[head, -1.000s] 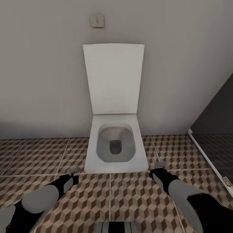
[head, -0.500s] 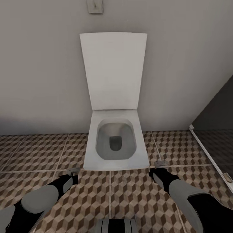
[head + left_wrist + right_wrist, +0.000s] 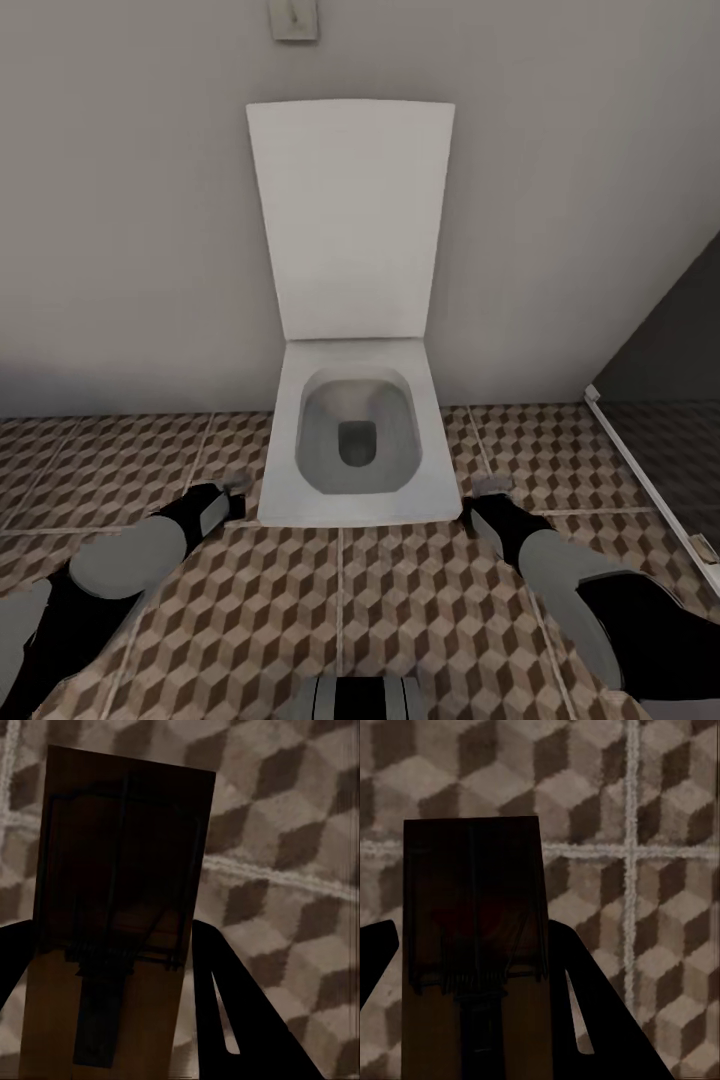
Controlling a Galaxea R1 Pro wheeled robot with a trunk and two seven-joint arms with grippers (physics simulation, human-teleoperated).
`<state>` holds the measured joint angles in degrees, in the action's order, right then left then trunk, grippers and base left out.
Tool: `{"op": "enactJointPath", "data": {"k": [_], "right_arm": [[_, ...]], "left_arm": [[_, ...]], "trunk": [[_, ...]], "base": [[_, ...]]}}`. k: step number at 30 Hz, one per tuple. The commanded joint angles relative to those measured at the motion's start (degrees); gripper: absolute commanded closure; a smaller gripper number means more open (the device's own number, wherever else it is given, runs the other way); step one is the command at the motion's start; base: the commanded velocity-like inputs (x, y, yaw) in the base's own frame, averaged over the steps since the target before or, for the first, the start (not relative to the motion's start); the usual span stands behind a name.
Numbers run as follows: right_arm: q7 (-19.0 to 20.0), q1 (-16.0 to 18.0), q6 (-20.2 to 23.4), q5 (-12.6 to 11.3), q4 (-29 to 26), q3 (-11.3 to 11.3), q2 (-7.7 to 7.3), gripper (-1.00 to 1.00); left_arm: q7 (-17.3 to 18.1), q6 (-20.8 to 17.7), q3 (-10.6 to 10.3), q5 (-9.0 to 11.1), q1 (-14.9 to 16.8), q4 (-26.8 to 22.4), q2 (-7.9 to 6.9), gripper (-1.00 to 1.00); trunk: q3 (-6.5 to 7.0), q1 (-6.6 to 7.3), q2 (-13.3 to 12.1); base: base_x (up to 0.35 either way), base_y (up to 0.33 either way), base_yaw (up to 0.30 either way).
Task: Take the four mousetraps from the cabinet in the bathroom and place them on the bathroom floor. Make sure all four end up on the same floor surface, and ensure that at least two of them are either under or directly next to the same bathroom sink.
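Observation:
Two mousetraps are in hand. In the left wrist view a dark brown wooden mousetrap [image 3: 112,907] with a wire spring lies between the black fingers [image 3: 225,997]. The right wrist view has a like mousetrap [image 3: 472,930] held the same way. My left gripper [image 3: 235,487] hangs just left of the toilet's front corner, shut on its trap. Just right of the other front corner, my right gripper [image 3: 492,487] is shut on its trap. Both hover over the cube-patterned bathroom floor [image 3: 400,600]. The cabinet and sink are out of view.
A white toilet [image 3: 290,480] with its lid [image 3: 350,220] raised stands straight ahead against the grey wall. A dark glass partition with a white frame [image 3: 640,480] closes the right side. A small wall plate [image 3: 293,18] sits above the lid.
The view first shifted closer to the toilet. Since then both grippers have moved forward, from beside the toilet's front corners to slightly farther along its sides, still holding the traps.

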<state>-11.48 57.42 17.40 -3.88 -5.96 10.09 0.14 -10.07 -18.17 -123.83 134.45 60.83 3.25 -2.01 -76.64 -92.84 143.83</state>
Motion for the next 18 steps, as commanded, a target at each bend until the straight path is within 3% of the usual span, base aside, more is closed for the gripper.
{"op": "enactJointPath", "data": {"k": [1, 5, 18], "right_arm": [[-0.3, 0.5, 1.8, -0.4, -0.2, 0.5, -0.04, 1.0], [-0.3, 1.8, 4.3, -0.2, 0.0, 0.5, -0.09, 1.0], [0.6, 2.0, 3.8, -0.1, -0.3, 0.5, -0.18, 1.0]], "left_arm": [[-0.1, -1.8, -0.5, 0.6, 0.8, 0.0, 0.06, 1.0], [-0.1, -4.3, -0.5, 0.6, 1.9, -0.1, 0.24, 1.0], [0.4, -4.2, -0.8, 0.6, 2.2, -0.1, 0.0, 1.0]], "trunk": [[-0.04, 0.01, 0.0], [-0.04, 0.01, 0.0], [-0.04, 0.01, 0.0]], "base": [[0.0, 0.0, 0.0], [0.0, 0.0, 0.0], [0.0, 0.0, 0.0]]}}
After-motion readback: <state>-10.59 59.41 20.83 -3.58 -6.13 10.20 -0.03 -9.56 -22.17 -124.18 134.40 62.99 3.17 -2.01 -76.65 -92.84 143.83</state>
